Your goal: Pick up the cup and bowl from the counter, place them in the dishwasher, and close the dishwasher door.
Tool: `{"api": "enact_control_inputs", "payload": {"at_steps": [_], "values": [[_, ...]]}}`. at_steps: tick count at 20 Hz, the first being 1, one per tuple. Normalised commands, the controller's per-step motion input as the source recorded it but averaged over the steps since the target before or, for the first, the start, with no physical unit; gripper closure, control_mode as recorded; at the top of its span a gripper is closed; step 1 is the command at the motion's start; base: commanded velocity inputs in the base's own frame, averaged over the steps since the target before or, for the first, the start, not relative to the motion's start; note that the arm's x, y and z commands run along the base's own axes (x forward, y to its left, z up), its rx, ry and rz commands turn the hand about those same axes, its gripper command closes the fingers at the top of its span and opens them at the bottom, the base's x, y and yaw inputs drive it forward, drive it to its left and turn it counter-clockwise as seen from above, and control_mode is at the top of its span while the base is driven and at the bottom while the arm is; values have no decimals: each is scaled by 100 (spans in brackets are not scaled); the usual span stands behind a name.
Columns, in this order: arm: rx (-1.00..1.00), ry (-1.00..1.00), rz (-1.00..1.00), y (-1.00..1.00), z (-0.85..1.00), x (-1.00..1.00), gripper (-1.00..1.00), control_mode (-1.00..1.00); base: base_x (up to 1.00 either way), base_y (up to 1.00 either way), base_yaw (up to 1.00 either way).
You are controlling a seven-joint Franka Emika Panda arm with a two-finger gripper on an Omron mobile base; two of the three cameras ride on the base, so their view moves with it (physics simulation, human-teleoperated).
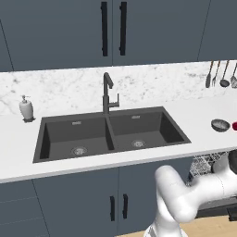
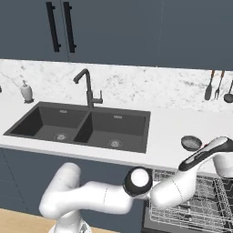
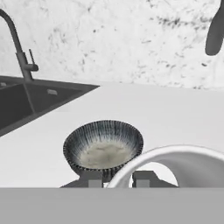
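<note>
Gripper low at the counter edge, facing the marble wall. Finger tips set narrowly apart; cannot tell whether closed on anything. Bowl just beyond the tips, upright on the counter, right of the sink; seen too in the base views. Cup just right of the bowl, cut by the picture's edge. Dishwasher rack pulled out below the counter, under the forearm. Utensils hanging on the wall above.
</note>
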Motion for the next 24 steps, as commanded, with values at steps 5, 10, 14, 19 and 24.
{"api": "enact_control_inputs", "payload": {"at_steps": [5, 10, 14, 19, 24], "values": [[42, -65, -1, 90, 49, -9, 100, -100, 0, 0, 0], [35, -29, 0, 87, 33, -13, 100, -100, 0, 0, 0], [4, 12, 0, 100, 56, -4, 100, -100, 0, 0, 0], [-43, 58, -15, 100, 56, -1, 100, -100, 0, 0, 0], [-57, 63, -25, 87, -11, -16, 100, -100, 0, 0, 0]]}}
